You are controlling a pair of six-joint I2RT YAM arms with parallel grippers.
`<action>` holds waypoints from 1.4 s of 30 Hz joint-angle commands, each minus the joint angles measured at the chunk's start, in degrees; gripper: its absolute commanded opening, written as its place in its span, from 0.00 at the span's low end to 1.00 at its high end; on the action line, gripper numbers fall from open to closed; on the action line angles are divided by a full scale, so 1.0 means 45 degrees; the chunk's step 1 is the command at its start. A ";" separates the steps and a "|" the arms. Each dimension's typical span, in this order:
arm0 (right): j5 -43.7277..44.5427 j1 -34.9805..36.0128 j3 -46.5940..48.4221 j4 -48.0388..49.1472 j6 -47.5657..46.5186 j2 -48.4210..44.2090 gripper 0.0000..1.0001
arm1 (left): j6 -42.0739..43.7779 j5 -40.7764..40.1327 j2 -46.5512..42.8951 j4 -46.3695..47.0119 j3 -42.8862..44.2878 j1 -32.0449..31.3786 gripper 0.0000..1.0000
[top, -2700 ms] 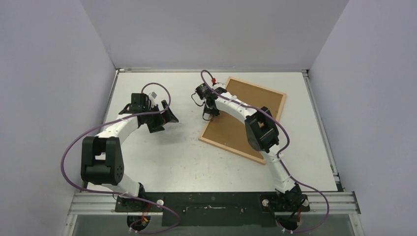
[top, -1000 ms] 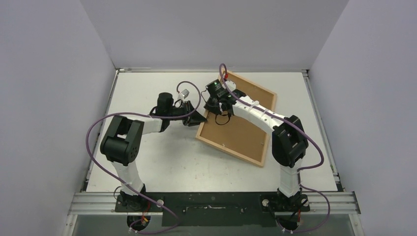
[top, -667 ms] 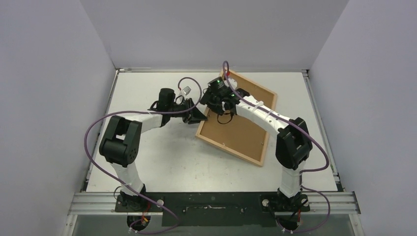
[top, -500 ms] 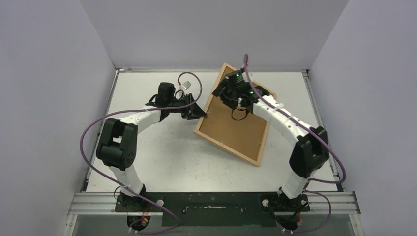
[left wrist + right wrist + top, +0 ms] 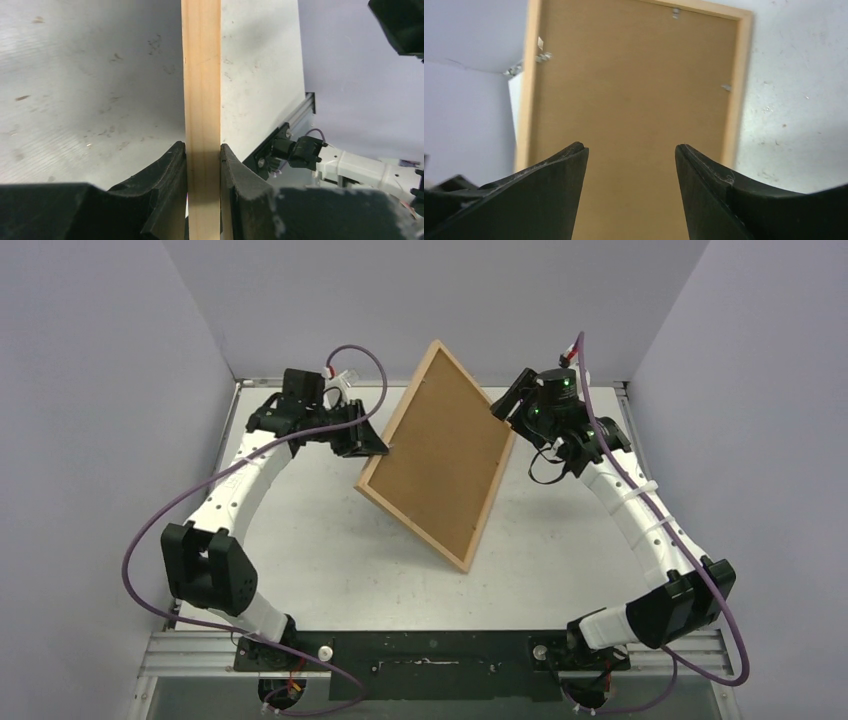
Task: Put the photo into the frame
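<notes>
At the near edge, a dark base plate (image 5: pixel 440 652) on an aluminium rail (image 5: pixel 190 652) carries both arm bases, with purple cables (image 5: pixel 150 540) looping beside them. Beyond lies the white, lightly scuffed table (image 5: pixel 330 560). Over its middle the frame (image 5: pixel 201 75) stands tilted, its brown backing board (image 5: pixel 624 100) facing up and toward the right arm. Whether its near corner touches the table cannot be told. The left gripper (image 5: pixel 202 149) clamps the frame's left wooden rail between its 2 fingers (image 5: pixel 167 172). The right gripper (image 5: pixel 631 149) hovers just beside the opposite rail, jaws spread wide, holding nothing. Small metal tabs (image 5: pixel 675 12) sit along the backing's border. Plain pale-grey walls (image 5: pixel 430 300) close in 3 sides.
</notes>
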 commanded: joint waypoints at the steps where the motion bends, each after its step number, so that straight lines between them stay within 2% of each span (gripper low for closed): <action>1: -0.0123 0.0023 0.0391 -0.0872 -0.1168 0.0019 0.65 | 0.2245 -0.2088 -0.0830 -0.3524 0.2564 0.0454 0.00; 7: -0.0760 0.0006 0.0360 -0.0973 -0.1217 0.0263 0.65 | 0.3931 -0.4450 -0.0371 -0.6569 0.5853 0.0491 0.00; 11: -0.1091 0.0006 0.0471 -0.1179 -0.0913 0.0444 0.61 | 0.4637 -0.4479 -0.0185 -0.7529 0.7050 0.0490 0.00; 17: -0.1842 0.0076 0.0628 -0.1032 0.0181 0.0591 0.61 | 0.4382 -0.4649 -0.0181 -0.7317 0.7287 0.0183 0.00; 25: -0.2596 0.0443 0.1346 -0.0605 0.1517 0.1000 0.63 | 0.4455 -0.7624 -0.0191 -0.7838 0.7897 -0.1590 0.00; 30: -0.2916 0.0720 0.1622 0.0034 0.1766 0.1148 0.64 | 0.5066 -0.9967 0.0189 -0.8475 0.8562 -0.3441 0.00; 42: -0.3029 0.1346 0.2825 0.0588 0.2599 0.1591 0.73 | 0.5286 -1.2563 0.0029 -0.6795 0.7393 -0.6111 0.00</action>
